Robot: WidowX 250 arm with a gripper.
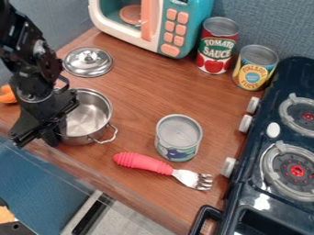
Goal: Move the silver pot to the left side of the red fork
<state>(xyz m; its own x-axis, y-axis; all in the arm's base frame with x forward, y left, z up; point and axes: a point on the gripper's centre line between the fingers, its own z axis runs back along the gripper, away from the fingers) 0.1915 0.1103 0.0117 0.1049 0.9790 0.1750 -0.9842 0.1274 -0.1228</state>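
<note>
The pincer (52, 133) is hanging at the silver pot's (90, 118) rim; whether it is standing wide, narrow or holding the wall cannot be told. The pot is sitting upright just beside the pincer, and the red fork (142, 163) is lying farther from the pincer, past the pot. The step in hand is presumably securing the rim: sound handling means keeping the pincer square to the wall and avoiding tipping the pot.

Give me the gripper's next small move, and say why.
I'd probably ease the gripper up and clear of the silver pot without dragging it: the pot already stands upright, to the left of the red-handled fork, while the gripper is right at the pot's left side.
</note>
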